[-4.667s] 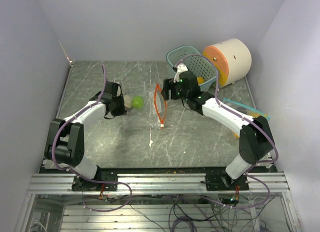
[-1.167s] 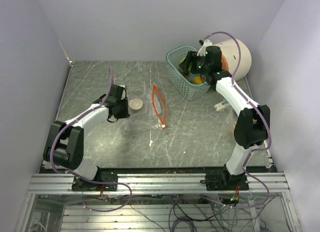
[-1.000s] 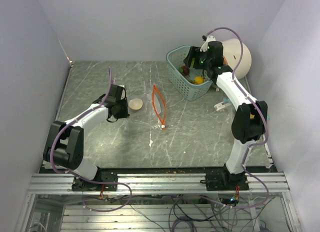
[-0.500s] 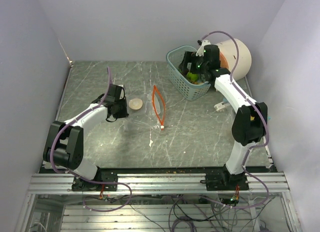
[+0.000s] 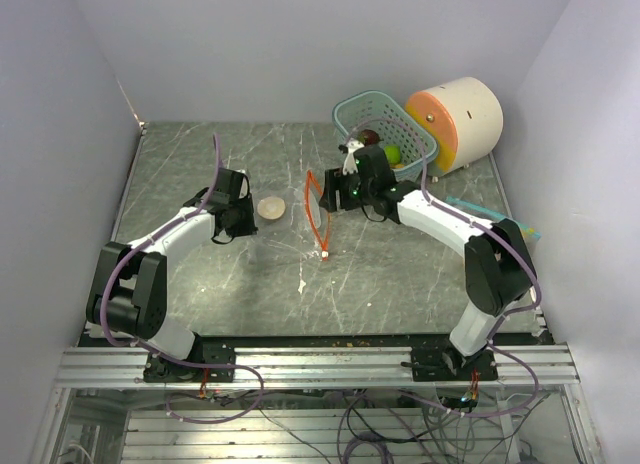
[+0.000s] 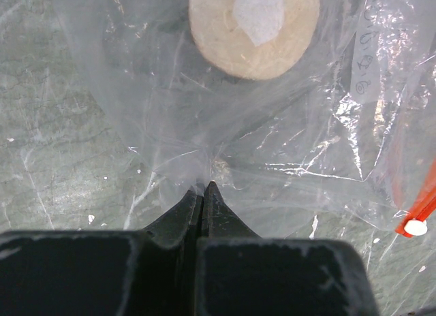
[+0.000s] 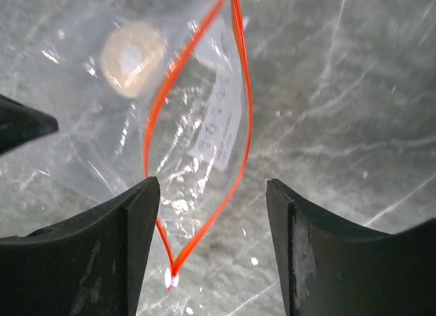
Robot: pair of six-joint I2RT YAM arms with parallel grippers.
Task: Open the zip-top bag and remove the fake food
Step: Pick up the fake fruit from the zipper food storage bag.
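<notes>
Toward the middle left of the overhead view, our left gripper (image 6: 204, 186) has its jaws pressed together on a pinch of clear film at the closed bottom of the zip-top bag (image 7: 204, 146), which lies on the table (image 5: 200, 154). We judge that this grip is there to anchor the bag, so it does not slide or bunch when something is drawn out through the mouth. One piece of the fake food (image 7: 133, 59), round and tan, lies inside, in the upper left of the right wrist view, close to the pinched end and well back from the orange zip rim (image 7: 249, 118). That rim gapes in a long loop, so the opening step looks done. Our right gripper (image 7: 211, 186) hangs at the mouth with its jaws apart and nothing between them but the bag below, lined up, we think, to reach in. At the upper right of the overhead view the basket (image 5: 342, 116) holds a brown piece (image 5: 370, 137) and a green piece (image 5: 392, 154), so most of the emptying seems finished
</notes>
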